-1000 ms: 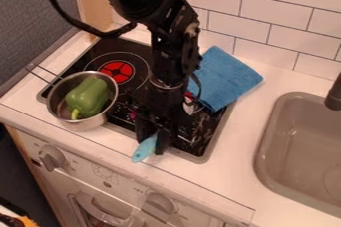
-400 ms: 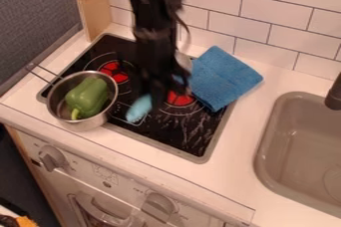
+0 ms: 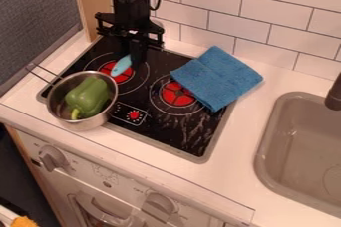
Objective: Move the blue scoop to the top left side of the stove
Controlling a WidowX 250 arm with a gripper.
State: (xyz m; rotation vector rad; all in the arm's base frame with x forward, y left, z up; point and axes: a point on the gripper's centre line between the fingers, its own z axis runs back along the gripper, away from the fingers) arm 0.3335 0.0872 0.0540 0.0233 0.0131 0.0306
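In cam view, a black gripper (image 3: pixel 135 60) is hanging in the upper L of the frame, closing on a blue scoop (image 3: pixel 120 66) and holding it over the red burner (image 3: pixel 111 75) there. Below, at L, a metal pot (image 3: pixel 81 124) is holding a green pepper (image 3: pixel 88 95). A blue towel (image 3: pixel 218 77) is lying R of ctr, partly on the stove (image 3: pixel 160 134), w/ a sink (image 3: pixel 293 146) sitting at far R.

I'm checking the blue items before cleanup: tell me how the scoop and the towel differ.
The scoop is pale blue; the towel is a deeper blue. The scoop is small and narrow, the towel broad. The scoop appears held in the hand, against the left burner in view, while the towel lies across the stove's edge. Both are some shade of blue.
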